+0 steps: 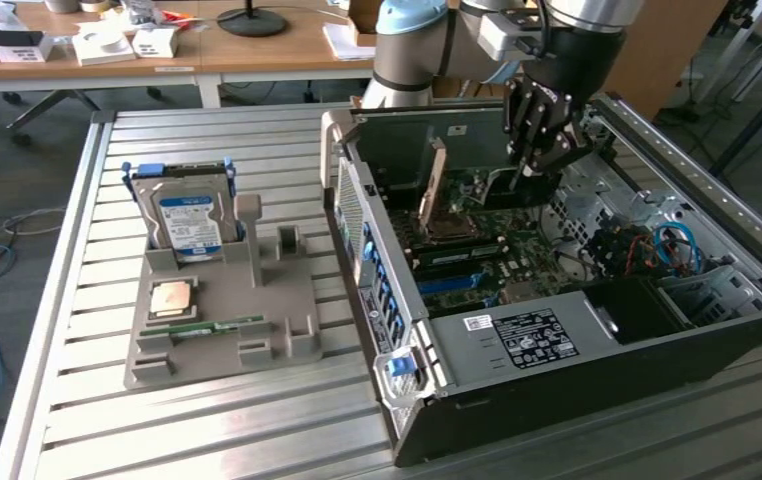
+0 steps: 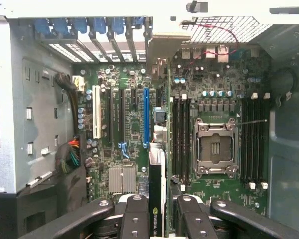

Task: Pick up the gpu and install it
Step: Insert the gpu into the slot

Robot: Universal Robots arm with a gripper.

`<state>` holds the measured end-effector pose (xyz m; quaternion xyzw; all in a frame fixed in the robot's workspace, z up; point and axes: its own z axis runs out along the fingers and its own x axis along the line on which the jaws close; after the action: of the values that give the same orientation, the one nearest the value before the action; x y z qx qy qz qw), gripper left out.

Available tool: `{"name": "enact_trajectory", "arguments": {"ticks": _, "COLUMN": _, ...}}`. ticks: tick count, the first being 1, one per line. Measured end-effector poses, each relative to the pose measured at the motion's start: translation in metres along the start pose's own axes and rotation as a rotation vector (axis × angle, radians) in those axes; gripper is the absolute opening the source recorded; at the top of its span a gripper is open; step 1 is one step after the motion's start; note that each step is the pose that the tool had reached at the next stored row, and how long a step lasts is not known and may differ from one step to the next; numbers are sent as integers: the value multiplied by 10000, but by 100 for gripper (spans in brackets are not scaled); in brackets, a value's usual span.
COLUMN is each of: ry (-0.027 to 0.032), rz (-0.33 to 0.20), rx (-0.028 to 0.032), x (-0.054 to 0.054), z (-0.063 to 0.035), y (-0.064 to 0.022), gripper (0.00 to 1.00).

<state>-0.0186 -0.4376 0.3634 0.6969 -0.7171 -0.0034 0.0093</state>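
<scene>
The tool's (image 2: 162,216) black fingers (image 2: 134,216) sit closest to the wrist camera. They are closed on the gpu (image 2: 157,191), which is seen edge-on with a strip of its logo showing between them. The card hangs over the motherboard (image 2: 129,149), its edge running alongside the long blue slot (image 2: 145,117); whether it touches the board cannot be told. In the exterior view, a grey parts holder (image 1: 281,345) stands toward the edge of the slatted metal worktop (image 1: 128,420) at the exterior view's left. It carries an upright hard drive (image 1: 184,218), a processor (image 1: 172,298) lying flat and a thin memory stick (image 1: 221,326). At the exterior view's right lies the open computer case (image 1: 621,385). The tool (image 1: 537,165) reaches down into the case's far end, gripping the gpu (image 1: 504,190).
</scene>
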Motion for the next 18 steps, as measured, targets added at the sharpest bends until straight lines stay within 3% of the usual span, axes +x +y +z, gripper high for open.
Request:
{"name": "enact_trajectory", "arguments": {"ticks": 4, "ry": -60, "rz": -34, "rx": 6, "x": 54, "z": 25, "y": -3, "gripper": 27}}
{"name": "enact_trajectory", "arguments": {"ticks": 7, "ry": -159, "rz": -56, "rx": 30, "x": 83, "z": 37, "y": -1, "gripper": 27}}
{"name": "enact_trajectory", "arguments": {"ticks": 9, "ry": -195, "rz": -69, "rx": 64, "x": 87, "z": 53, "y": 4, "gripper": 27}}
{"name": "enact_trajectory", "arguments": {"ticks": 18, "ry": -194, "rz": -76, "rx": 73, "x": 92, "z": 179, "y": 26, "gripper": 27}}
